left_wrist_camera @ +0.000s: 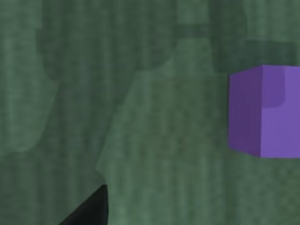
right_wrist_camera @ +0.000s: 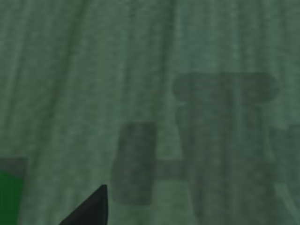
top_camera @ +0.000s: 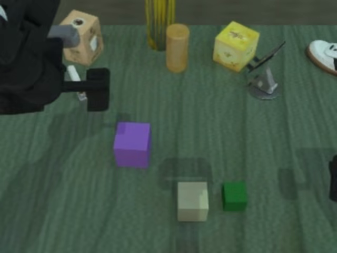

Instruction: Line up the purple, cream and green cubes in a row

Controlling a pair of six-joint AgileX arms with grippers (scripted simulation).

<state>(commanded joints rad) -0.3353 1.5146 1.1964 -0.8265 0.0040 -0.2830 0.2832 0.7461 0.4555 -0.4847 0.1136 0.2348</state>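
The purple cube [top_camera: 132, 144] stands left of the table's middle and also shows in the left wrist view [left_wrist_camera: 267, 112]. The cream cube [top_camera: 192, 201] sits near the front, with the small green cube [top_camera: 234, 196] close beside it on its right. The purple cube lies farther back and to the left of that pair. My left gripper [top_camera: 98, 89] hovers open behind and left of the purple cube, holding nothing; one fingertip [left_wrist_camera: 96, 208] shows. My right gripper [top_camera: 333, 179] sits at the right edge, open and empty, with the green cube [right_wrist_camera: 9, 197] off to its side.
Along the back stand a tan carton with a round hole [top_camera: 81, 37], a yellow striped object [top_camera: 159, 21], an orange cylinder [top_camera: 177, 47] and a yellow printed cube [top_camera: 236, 45]. A grey stand [top_camera: 263, 79] and a white shoe [top_camera: 324, 55] lie at the back right.
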